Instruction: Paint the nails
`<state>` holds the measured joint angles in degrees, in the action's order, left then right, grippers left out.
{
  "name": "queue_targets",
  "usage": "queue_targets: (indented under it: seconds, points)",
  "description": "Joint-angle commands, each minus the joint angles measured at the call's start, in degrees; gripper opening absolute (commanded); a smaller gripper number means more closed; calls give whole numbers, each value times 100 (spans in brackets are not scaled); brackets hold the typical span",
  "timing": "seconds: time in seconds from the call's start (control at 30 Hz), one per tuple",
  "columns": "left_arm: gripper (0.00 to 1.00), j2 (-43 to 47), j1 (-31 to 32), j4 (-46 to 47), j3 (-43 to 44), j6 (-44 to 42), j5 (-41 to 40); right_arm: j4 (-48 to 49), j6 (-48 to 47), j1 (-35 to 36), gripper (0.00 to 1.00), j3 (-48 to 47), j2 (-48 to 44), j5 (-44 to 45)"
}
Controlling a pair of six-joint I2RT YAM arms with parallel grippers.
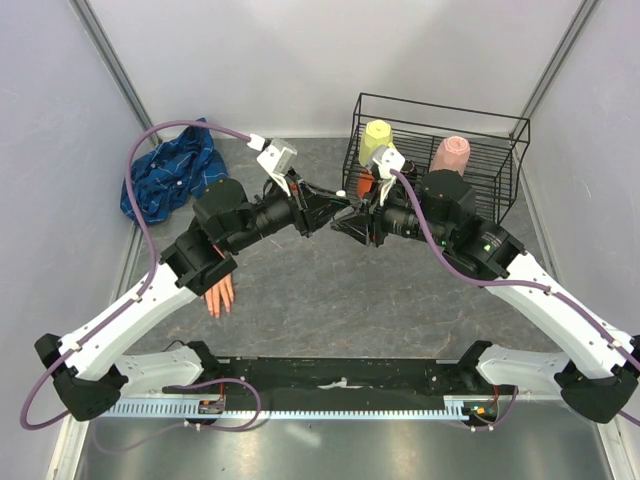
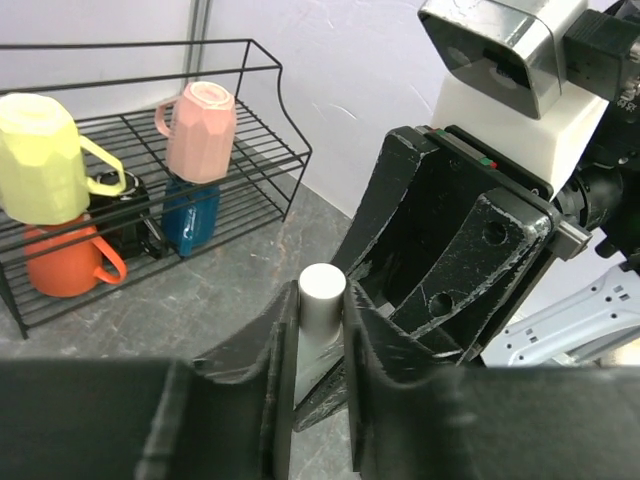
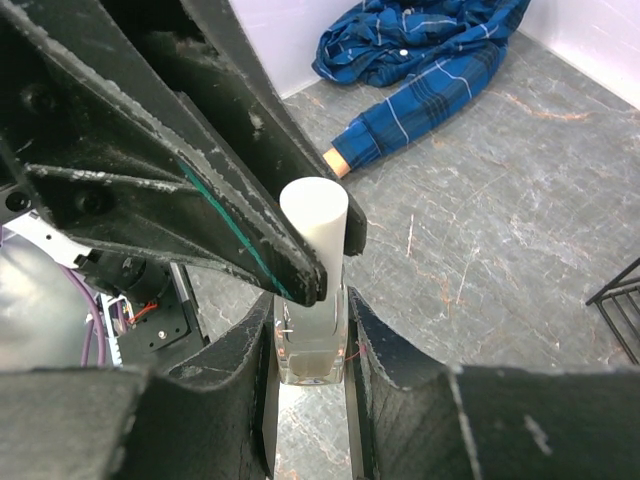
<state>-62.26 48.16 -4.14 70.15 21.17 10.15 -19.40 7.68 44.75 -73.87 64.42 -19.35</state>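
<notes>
Near the rack's (image 1: 495, 160) front edge, both jaws pinch the bottle (image 3: 313, 225).

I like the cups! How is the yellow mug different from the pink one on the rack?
The yellow mug sits above an orange mug; the pink mug sits above a blue mug. In the left wrist view the yellow mug's handle points right, the pink mug's left. Both are upside down in the wire rack.

From my station I see a black wire rack (image 1: 450, 108) far right: yellow mug (image 1: 376, 138) and pink mug (image 1: 451, 153) upside down above, orange mug (image 2: 62, 262) and blue mug (image 2: 190, 215) below. A blue plaid shirt (image 1: 170, 170) lies crumpled far left.
</notes>
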Motion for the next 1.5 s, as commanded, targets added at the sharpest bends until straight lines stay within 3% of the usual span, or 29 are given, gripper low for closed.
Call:
queue_targets:
  seconds: [0.0,0.1,0.2,0.23,0.3,0.33,0.47,0.57,0.6,0.8,0.83,0.9,1.0,1.1,1.4,1.47]
  points:
    - [14,-93,18,80,218,72,373,164,14,-1,0,-260,-176,-94]
    - [2,-137,-52,203,245,10,1135,182,-47,-2,0,-216,-263,-331]
    - [2,-286,-350,711,184,45,3022,357,-162,-2,0,-41,-448,-902]
    - [2,-339,-395,861,96,106,4072,497,-231,-2,0,82,-509,-1469]
    - [2,-488,-448,1423,-1,229,5132,708,-197,-2,0,231,-685,-2139]
    - [2,-532,-448,1599,-62,421,6077,1057,-127,-2,0,424,-781,-2891]
    - [2,-656,-509,1760,51,564,6956,1772,426,-2,0,768,-923,-3733]
    - [2,-533,-624,585,419,-260,6212,1729,453,-2,0,830,-993,-3506]
    - [2,-498,-624,-150,542,-671,5496,1720,462,-2,0,830,-1002,-3453]
    - [69,-33,-624,-666,676,-711,3199,950,77,-2,0,602,-906,-2463]
    - [87,29,-624,-745,658,-693,2951,799,-3,-10,0,462,-810,-2303]
    - [91,275,-624,-807,605,-658,2154,343,-144,-2,0,303,-695,-1655]
    - [88,626,-624,-799,456,-413,985,51,-285,-2,0,66,-536,-1107]
    - [75,776,-615,-720,351,-210,489,24,-276,-10,0,-75,-378,-606]
    - [56,522,-290,-201,254,-157,268,33,-153,-10,0,-330,-132,-288]
    - [56,417,-220,-122,227,-148,181,33,-136,-2,0,-339,-132,-288]
